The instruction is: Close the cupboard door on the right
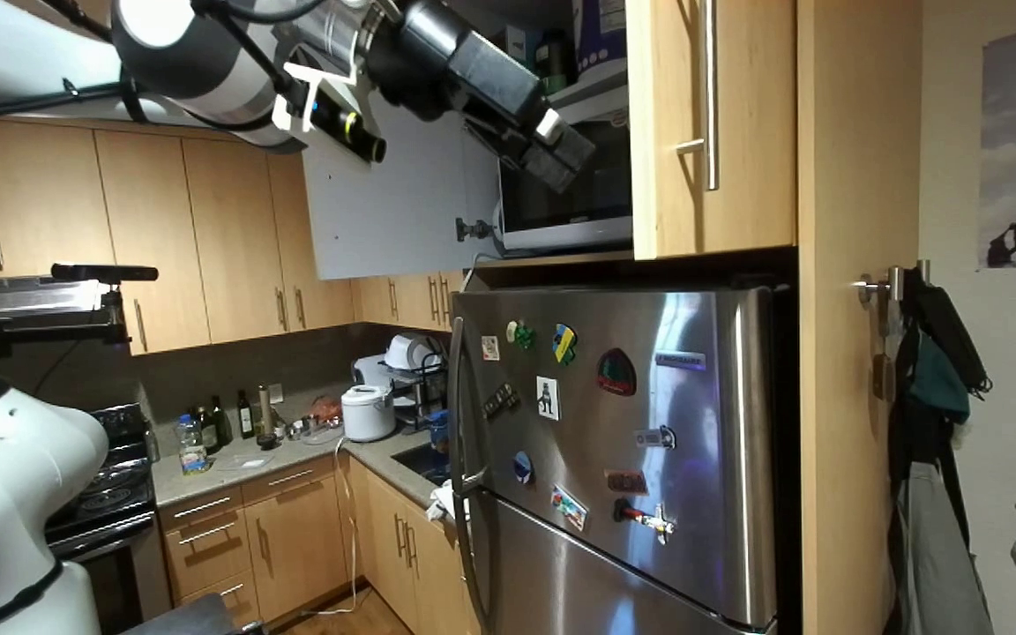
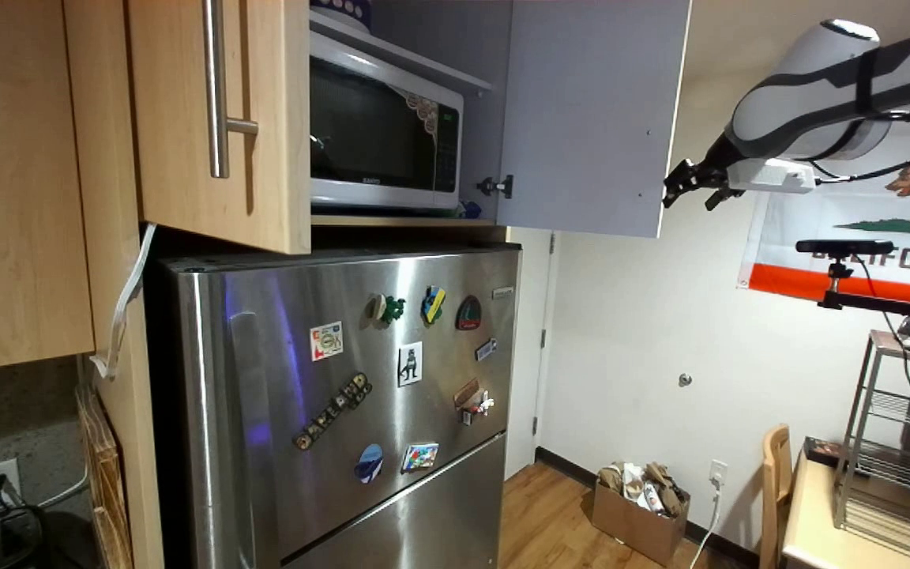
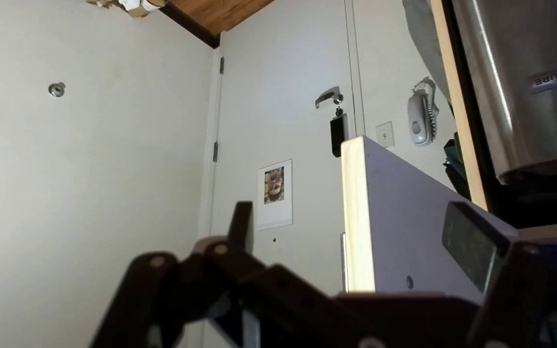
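- Above the brushed-steel refrigerator [image 1: 594, 441], the cupboard door [image 1: 755, 132] on the right stands open, jutting outward: a tall, flat panel of honey-toned wood with faint grain.
- Down its outer face runs a slim, round steel handle [image 1: 711, 97]; its inner face, seen in the wrist view, is smooth and lilac-grey, bordered by a pale wooden edge.
- Near that edge hangs the black gripper [image 3: 356, 222], jaws spread wide and gripping nothing; its blocky fingertips [image 3: 469, 239] appear on either side of the edge in the wrist view, and whether they touch the panel I cannot tell.
- Opposite, a second door [image 2: 171, 134] of the same wood, with a matching handle [image 2: 216, 87], also stands open.
- Between the two sits a boxy microwave [image 2: 380, 126], pale-cased, its window dark and glossy.
- Small magnets [image 2: 410, 363], flat and moulded, dot the refrigerator's sheeny metal front.
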### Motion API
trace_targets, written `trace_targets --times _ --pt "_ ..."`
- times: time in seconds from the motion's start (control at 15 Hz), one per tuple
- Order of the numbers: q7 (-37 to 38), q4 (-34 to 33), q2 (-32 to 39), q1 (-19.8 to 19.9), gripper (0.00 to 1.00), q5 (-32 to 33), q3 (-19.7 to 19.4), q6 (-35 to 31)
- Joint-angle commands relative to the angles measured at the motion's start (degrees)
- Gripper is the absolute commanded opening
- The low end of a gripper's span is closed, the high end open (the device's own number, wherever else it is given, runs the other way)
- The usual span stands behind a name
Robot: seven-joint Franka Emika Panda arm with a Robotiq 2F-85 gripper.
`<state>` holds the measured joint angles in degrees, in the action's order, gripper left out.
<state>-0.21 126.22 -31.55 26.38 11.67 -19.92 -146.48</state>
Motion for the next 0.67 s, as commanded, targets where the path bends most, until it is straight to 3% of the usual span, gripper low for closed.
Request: trace_targets --times 0.0,0.6 --pt "-7.1 -3.9 1.4 -4.1 1.0 -3.2 -3.9 2.7" --pt "-24.4 -11.9 3.9 -14.3 1.0 -11.8 -13.0 9.3"
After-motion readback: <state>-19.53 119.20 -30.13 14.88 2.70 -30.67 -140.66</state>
